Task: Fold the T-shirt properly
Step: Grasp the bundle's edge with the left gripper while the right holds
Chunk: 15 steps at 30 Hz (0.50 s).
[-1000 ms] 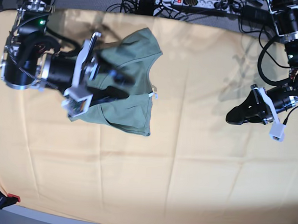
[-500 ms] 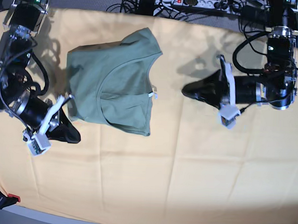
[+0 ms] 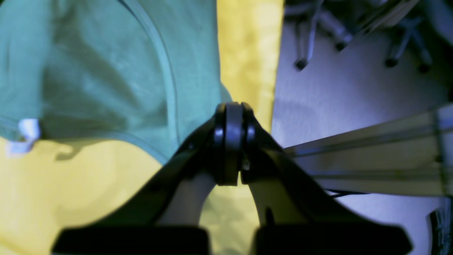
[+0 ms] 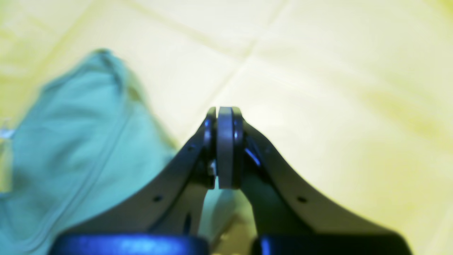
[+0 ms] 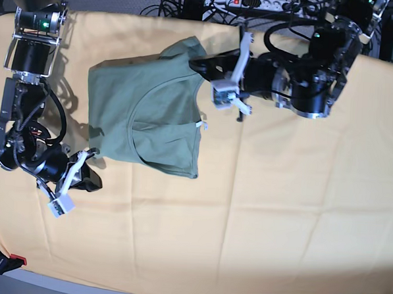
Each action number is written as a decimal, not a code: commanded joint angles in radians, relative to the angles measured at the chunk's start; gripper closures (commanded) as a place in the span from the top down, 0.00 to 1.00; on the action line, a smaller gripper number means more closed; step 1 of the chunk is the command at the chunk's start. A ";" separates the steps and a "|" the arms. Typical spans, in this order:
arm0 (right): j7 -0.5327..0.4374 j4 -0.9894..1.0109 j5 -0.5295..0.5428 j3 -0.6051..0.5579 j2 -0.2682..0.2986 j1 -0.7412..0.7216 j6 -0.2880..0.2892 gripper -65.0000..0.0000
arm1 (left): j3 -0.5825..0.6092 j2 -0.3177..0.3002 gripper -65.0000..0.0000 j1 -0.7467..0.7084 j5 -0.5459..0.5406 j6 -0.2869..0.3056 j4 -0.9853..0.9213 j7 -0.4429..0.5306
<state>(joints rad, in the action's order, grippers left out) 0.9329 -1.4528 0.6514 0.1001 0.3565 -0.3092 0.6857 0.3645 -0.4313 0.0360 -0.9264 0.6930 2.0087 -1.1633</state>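
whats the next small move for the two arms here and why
Probably open both grippers and lower them onto the T-shirt. The left gripper is shut at its far corner, the right gripper shut beside its near corner, and neither pinches any fabric. The shirt lies only partly folded on the yellow cloth.

The sage-green knit T-shirt lies on the pale yellow-orange cloth. The left hand is over its far right corner; the right hand is just beside its near left corner.

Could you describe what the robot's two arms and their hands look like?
Both arms are black cylindrical segments with silver brackets and loose black cables. The left hand and right hand have black curved fingers with grey pads, each with a white wrist camera mount. A green light glows atop the right arm.
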 commanded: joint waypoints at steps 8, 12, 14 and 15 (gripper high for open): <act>-0.101 -0.014 -0.208 -0.049 0.015 -0.018 -0.168 0.00 | 0.133 0.032 0.00 0.011 0.266 -0.009 0.015 0.151; -0.102 -0.014 -0.199 -0.049 0.015 -0.017 -0.179 0.00 | 0.174 0.032 0.00 0.011 0.390 -0.081 0.005 0.196; -0.079 -0.014 -0.120 -0.049 0.018 -0.018 -0.105 0.00 | 0.174 0.032 0.00 0.011 0.421 -0.096 -0.006 0.211; -0.051 -0.014 -0.081 -0.049 0.019 -0.018 -0.074 0.00 | 0.174 0.032 0.00 0.011 0.426 -0.097 -0.014 0.213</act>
<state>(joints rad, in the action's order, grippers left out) 0.9020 -1.4517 0.5663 0.0467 0.3656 -0.2996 0.6189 0.5423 -0.3988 0.0364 -0.4889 0.5983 1.9827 -0.9714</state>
